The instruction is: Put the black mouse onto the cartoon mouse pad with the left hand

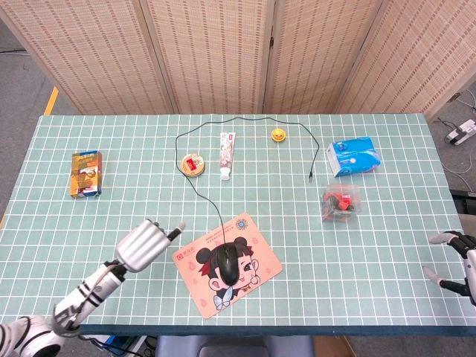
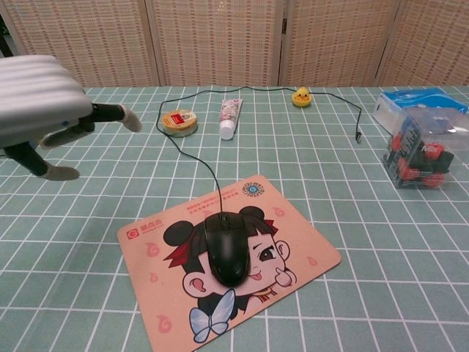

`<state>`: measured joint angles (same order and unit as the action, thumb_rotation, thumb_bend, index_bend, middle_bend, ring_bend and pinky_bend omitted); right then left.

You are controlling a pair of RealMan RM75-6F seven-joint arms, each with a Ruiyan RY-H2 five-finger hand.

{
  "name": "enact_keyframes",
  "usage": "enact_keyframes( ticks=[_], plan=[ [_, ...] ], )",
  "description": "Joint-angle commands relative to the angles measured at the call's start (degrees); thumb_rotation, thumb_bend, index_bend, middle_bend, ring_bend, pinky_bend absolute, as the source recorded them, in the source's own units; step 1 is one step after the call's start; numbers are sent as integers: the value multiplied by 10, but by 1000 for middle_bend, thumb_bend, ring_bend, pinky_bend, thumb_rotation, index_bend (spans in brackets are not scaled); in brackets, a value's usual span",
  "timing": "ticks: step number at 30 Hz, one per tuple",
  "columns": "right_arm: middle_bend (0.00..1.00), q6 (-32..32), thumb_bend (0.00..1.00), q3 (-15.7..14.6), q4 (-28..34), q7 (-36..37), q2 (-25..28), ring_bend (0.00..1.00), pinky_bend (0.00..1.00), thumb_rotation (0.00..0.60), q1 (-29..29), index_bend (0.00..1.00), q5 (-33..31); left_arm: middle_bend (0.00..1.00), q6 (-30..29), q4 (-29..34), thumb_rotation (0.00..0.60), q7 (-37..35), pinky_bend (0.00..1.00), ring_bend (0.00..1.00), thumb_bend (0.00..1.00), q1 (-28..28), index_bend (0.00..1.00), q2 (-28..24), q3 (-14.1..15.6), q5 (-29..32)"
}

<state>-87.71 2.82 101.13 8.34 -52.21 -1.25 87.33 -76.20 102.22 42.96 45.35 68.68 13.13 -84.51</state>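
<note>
The black mouse (image 1: 227,261) (image 2: 225,248) lies on the cartoon mouse pad (image 1: 256,264) (image 2: 308,253), over the printed girl's face. Its thin black cable (image 1: 201,190) (image 2: 196,158) runs back across the table in a loop. My left hand (image 1: 143,243) (image 2: 40,106) hovers to the left of the pad, apart from the mouse, fingers spread and holding nothing. My right hand (image 1: 455,256) shows only at the right edge of the head view, fingers apart, empty.
At the back stand a round tin (image 1: 193,163), a toothpaste tube (image 1: 226,155) and a small yellow duck (image 1: 278,135). A blue tissue pack (image 1: 354,158) and a clear box of red items (image 1: 341,203) sit on the right. An orange box (image 1: 86,174) lies far left.
</note>
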Motion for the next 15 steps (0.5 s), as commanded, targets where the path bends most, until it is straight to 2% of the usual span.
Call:
enact_keyframes(
  ticks=[1, 6, 11, 15],
  plan=[
    [399, 11, 127, -4, 4, -11, -5, 369, 424, 600, 5, 404, 1, 700, -44, 7, 600, -30, 940, 714, 210, -56, 287, -35, -4, 25],
    [399, 23, 127, -7, 8, -31, -11, 369, 423, 600, 11, 404, -2, 649, -72, 34, 600, -68, 904, 689, 210, -114, 283, -56, -9, 62],
    [399, 35, 127, -8, 9, -50, -18, 369, 424, 600, 16, 404, -12, 612, -99, 46, 600, -104, 890, 678, 210, -175, 191, -70, -7, 87],
    [399, 41, 127, -8, 10, -63, -22, 369, 423, 600, 19, 404, -15, 611, -135, 48, 600, -119, 890, 677, 211, -224, 189, -72, -6, 91]
  ],
)
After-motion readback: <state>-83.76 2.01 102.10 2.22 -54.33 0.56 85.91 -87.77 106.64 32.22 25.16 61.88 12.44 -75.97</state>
